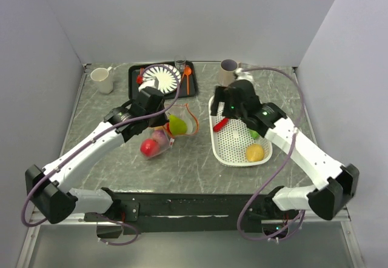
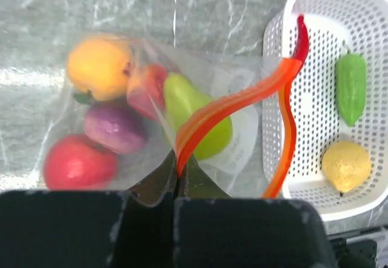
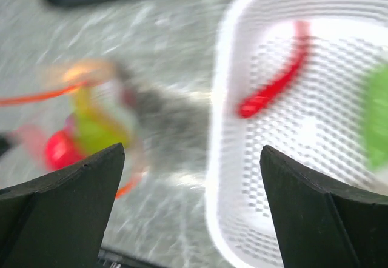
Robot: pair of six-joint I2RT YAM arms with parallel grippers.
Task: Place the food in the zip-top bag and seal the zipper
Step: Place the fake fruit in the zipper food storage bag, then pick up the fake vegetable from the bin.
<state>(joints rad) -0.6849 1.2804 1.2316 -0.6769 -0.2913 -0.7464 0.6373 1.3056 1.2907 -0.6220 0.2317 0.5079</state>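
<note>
The clear zip-top bag (image 1: 182, 128) lies at mid-table with its mouth open toward the basket. It holds a red apple (image 2: 79, 164), a purple fruit (image 2: 114, 125), an orange fruit (image 2: 100, 68), a pink-red fruit (image 2: 145, 86) and a green pear (image 2: 194, 110). My left gripper (image 2: 179, 171) is shut on the orange-red zipper (image 2: 242, 98) at the bag's edge. A red chili (image 1: 221, 123), a green vegetable (image 2: 351, 89) and a yellow lemon (image 1: 255, 153) lie in the white basket (image 1: 233, 159). My right gripper (image 3: 193, 148) is open and empty above the basket's left rim (image 3: 221, 98); this view is blurred.
A black tray (image 1: 134, 86) at the back holds a striped plate (image 1: 160, 77) and orange cutlery (image 1: 188, 81). A white mug (image 1: 103, 80) stands back left, a grey cup (image 1: 228, 71) back right. Walls enclose the table on three sides.
</note>
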